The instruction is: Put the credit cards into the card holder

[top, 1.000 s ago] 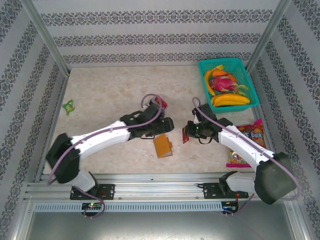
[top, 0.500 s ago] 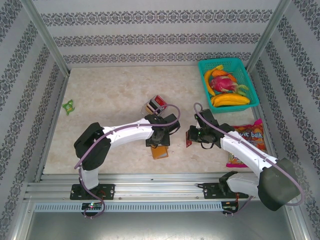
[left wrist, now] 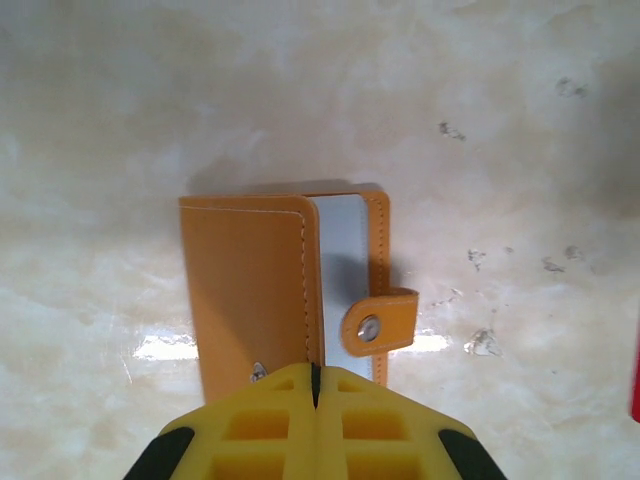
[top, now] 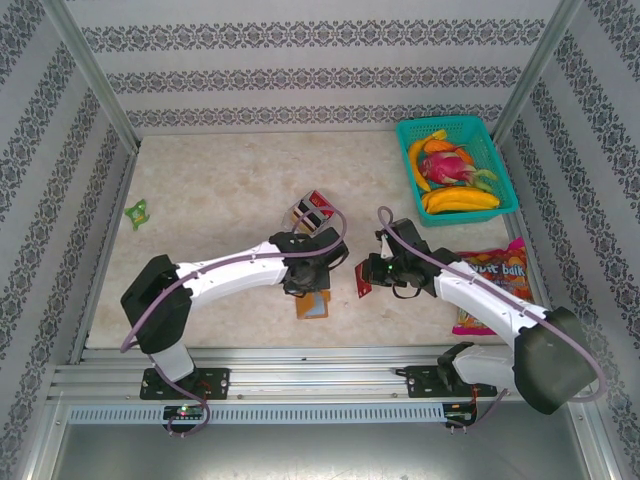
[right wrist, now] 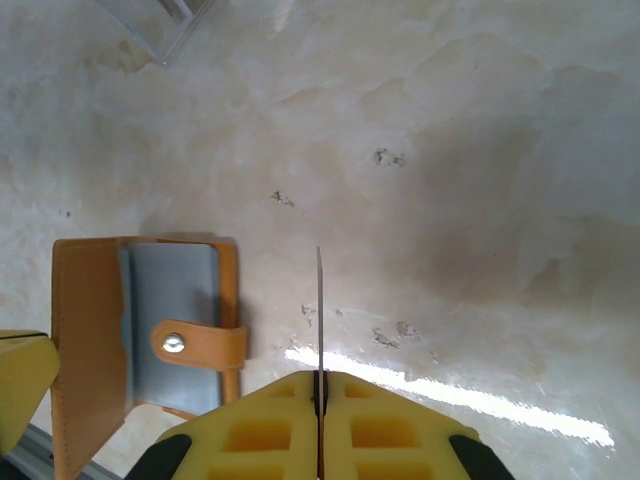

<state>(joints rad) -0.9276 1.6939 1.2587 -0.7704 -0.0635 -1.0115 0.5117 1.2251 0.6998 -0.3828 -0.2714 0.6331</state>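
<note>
The orange-tan card holder [left wrist: 250, 290] lies on the marble table with its snap strap undone and grey inner slots showing. My left gripper [left wrist: 313, 372] is shut on the free edge of the holder's cover. From above, the left gripper [top: 308, 280] sits over the card holder [top: 313, 305]. My right gripper [right wrist: 319, 380] is shut on a red credit card [right wrist: 319, 300], which shows edge-on and upright just right of the card holder [right wrist: 85, 330]. In the top view the right gripper [top: 378, 272] holds this credit card [top: 361, 281] a short gap right of the holder.
A small clear box [top: 313, 210] with other cards stands just behind the left gripper. A teal basket [top: 440, 122] of fruit is at the back right. Snack bags [top: 500, 270] lie at the right edge, and a green scrap [top: 137, 212] lies far left.
My left gripper has come down over the card holder and shut on its cover; the holder has slid slightly to the left. The right gripper with the card has moved a little left.
</note>
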